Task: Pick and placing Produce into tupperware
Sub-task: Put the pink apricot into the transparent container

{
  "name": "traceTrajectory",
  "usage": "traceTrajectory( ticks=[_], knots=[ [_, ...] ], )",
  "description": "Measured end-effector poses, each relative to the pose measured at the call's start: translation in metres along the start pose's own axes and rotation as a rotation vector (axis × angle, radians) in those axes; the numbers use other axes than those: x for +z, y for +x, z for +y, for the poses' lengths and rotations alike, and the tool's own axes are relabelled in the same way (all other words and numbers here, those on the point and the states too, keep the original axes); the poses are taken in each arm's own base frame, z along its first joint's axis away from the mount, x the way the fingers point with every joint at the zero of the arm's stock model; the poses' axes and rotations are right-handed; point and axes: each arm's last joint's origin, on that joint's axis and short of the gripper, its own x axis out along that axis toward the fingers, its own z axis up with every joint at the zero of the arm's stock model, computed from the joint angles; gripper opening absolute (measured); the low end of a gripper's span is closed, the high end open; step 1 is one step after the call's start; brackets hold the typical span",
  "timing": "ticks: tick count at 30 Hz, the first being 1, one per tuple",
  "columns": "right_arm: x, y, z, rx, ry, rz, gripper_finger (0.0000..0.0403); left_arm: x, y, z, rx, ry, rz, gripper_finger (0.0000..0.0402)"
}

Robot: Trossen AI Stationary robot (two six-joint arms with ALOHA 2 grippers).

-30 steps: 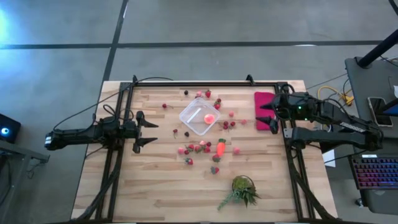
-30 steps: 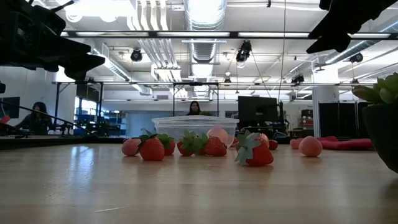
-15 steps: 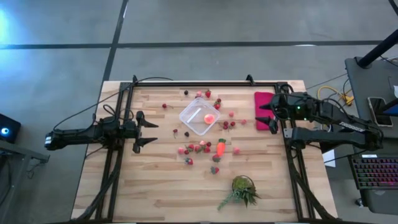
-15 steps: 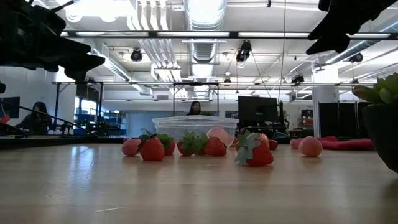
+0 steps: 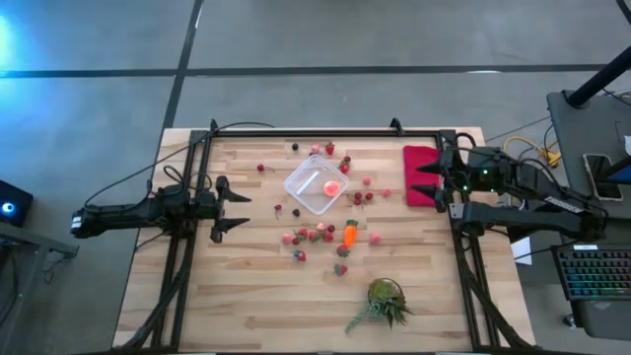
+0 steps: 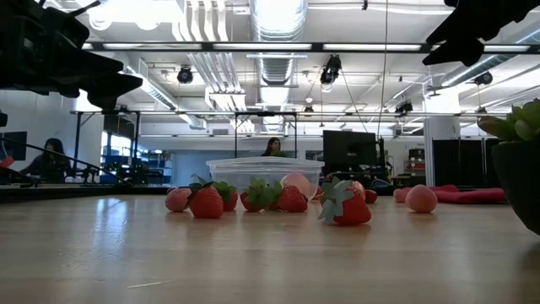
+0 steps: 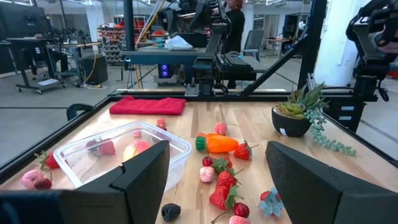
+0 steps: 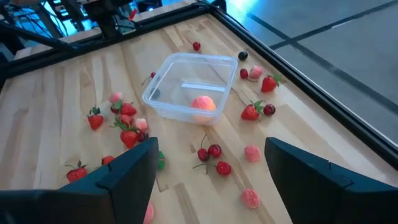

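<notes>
The clear tupperware [image 5: 316,183], holding one pink piece [image 5: 332,187], sits mid-table well apart from both the part-open left claw [image 5: 240,210] and the part-open, empty right claw [image 5: 416,178].

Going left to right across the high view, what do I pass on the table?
Left pincer → tupperware → carrot → plant → magenta cloth → right pincer, over the cloth's right side.

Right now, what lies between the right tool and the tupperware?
In the high view, a few red and pink produce pieces lie on the wood between the right tool and the tupperware.
</notes>
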Motion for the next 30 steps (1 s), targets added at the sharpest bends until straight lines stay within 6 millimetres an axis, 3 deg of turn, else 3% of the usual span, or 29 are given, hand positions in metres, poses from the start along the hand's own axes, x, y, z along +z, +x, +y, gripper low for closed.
traceTrajectory(
  ticks=[8,15,21,30],
  knots=[
    [-0.002,-0.009,-0.001,-0.002,0.000,-0.035,0.0287,0.000,0.000,0.000,0.000,0.000,0.000,0.0255],
    [0.001,0.003,-0.002,-0.071,0.016,0.003,0.0287,0.000,0.000,0.000,0.000,0.000,0.000,0.0255],
    [0.002,0.029,-0.005,-0.208,0.036,0.105,0.0285,0.000,0.000,0.000,0.000,0.000,0.000,0.0255],
    [-0.008,0.090,-0.010,-0.398,0.047,0.394,0.0282,0.000,0.000,0.000,0.000,0.000,0.001,0.0255]
  ],
)
